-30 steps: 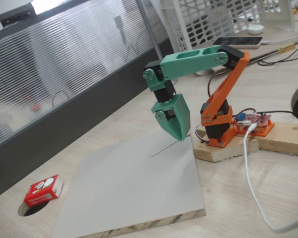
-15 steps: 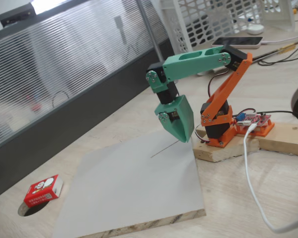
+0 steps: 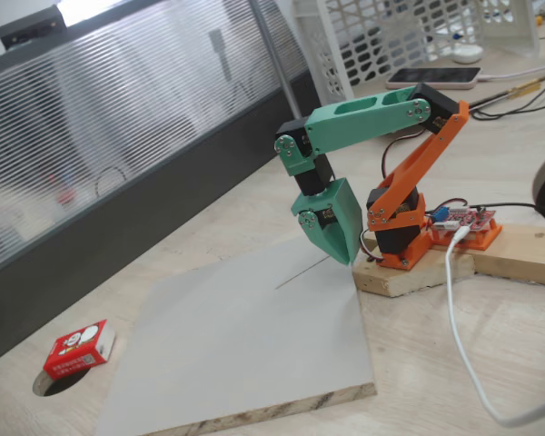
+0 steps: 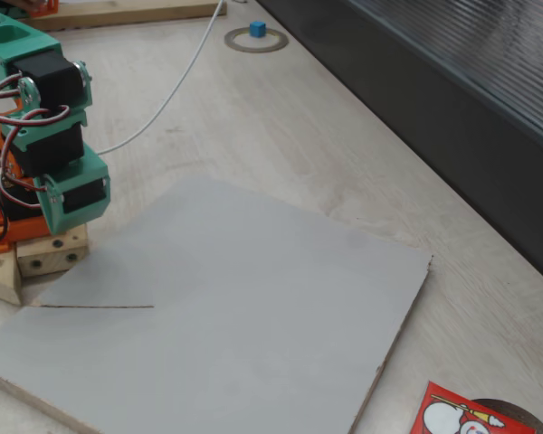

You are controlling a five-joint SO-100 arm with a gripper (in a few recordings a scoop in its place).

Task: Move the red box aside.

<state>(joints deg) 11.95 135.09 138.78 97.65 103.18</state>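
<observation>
The pale wooden desk (image 3: 209, 227) carries a flat grey board (image 3: 245, 345) laid across its middle. At the board's far corner stands the green and orange arm (image 3: 381, 113), bolted to a wooden block (image 3: 490, 250). Its green pincer (image 3: 341, 256) points down with its tips together, closed on nothing, just above the board's far corner. The red box (image 3: 79, 349) lies well apart, near the desk's edge by the dark partition, resting partly over a round hole (image 3: 59, 381).
</observation>
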